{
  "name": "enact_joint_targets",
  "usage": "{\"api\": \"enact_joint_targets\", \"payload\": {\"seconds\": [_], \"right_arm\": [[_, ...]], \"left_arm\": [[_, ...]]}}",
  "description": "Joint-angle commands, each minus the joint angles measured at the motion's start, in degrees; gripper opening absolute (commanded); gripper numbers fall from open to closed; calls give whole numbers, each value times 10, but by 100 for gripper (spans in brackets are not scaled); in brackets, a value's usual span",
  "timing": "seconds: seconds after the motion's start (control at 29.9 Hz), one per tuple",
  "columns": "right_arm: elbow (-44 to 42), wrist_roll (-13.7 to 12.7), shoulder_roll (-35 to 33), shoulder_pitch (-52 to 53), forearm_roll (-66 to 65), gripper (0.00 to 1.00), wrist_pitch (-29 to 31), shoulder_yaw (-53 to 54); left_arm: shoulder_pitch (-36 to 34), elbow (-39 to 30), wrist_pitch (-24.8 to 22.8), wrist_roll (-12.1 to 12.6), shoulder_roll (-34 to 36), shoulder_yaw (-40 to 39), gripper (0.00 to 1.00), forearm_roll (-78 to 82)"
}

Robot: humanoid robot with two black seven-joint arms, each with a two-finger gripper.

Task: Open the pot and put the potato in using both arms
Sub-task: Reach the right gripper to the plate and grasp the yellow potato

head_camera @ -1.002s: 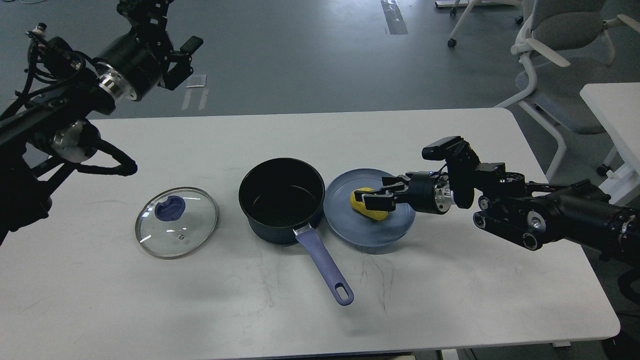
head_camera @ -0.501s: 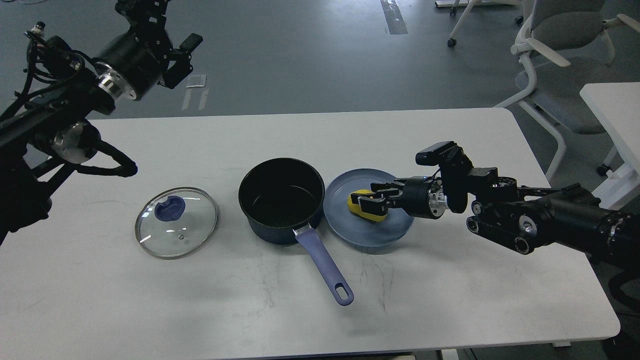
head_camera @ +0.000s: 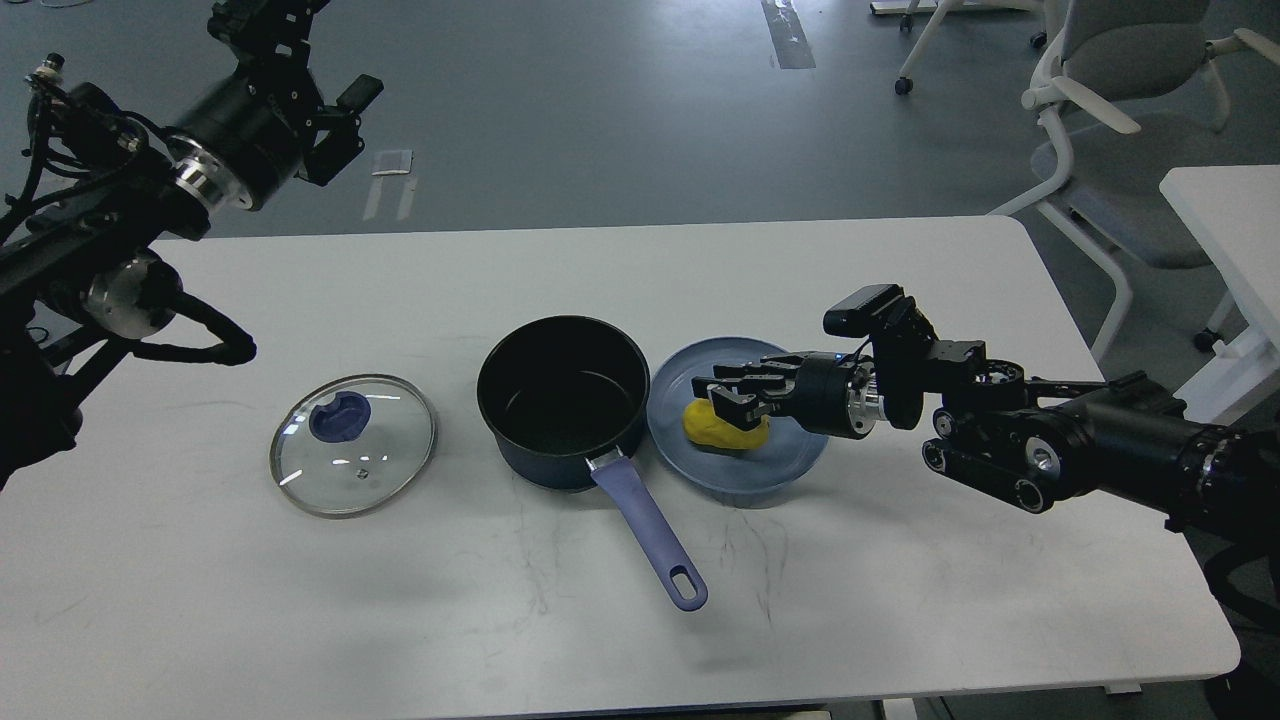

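Now R gripper point(head_camera: 738, 398) has slid left over yellow potato point(head_camera: 722, 428) on blue plate point(head_camera: 790, 462), fingers apart, not gripping. L gripper point(head_camera: 345, 120) raised; state unclear. Open saucepan point(head_camera: 562, 400) adjacent; glass lid point(head_camera: 353, 444) left.

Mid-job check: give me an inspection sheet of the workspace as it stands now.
Surface: white table, scuffed.
Job's things: dark open pot with purple handle; glass lid with blue knob flat to its left; yellow potato on round blue plate.
Clutter: nothing seen.
Grippers: right gripper over potato, grip unclear; left gripper raised, holding nothing.
Cables: black loop on left arm.
Surroundings: grey office chairs, second white table.
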Motion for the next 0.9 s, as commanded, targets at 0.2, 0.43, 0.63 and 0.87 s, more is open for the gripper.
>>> {"api": "enact_joint_targets", "payload": {"seconds": [0.2, 0.43, 0.63, 0.87], "right_arm": [[0, 1, -2, -5, 0, 38, -5, 0], [5, 0, -7, -4, 0, 58, -1, -3], [12, 1, -9, -4, 0, 66, -1, -25], [12, 1, -8, -9, 0, 63, -1, -40]], "left_arm": [[0, 0, -4, -1, 2, 1, 98, 0], [0, 0, -4, -1, 2, 4, 98, 1], [0, 0, -4, -1, 2, 5, 98, 2], [0, 1, -4, -1, 2, 5, 98, 3]]}}
